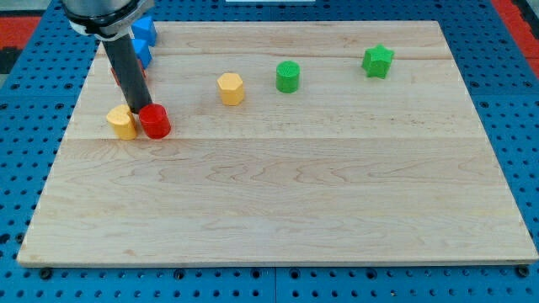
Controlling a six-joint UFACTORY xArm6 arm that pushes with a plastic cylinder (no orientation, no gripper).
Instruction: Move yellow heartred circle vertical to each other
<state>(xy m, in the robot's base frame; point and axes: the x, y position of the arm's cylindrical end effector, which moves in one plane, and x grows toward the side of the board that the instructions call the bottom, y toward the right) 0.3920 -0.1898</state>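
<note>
The yellow heart lies at the board's left side. The red circle sits right beside it on its right, touching or nearly touching. My tip comes down between the two blocks, just behind their gap, with the dark rod rising to the view's top left.
A yellow hexagon and a green circle sit in the upper middle. A green star is at the upper right. Two blue blocks and a partly hidden red block sit behind the rod at the upper left.
</note>
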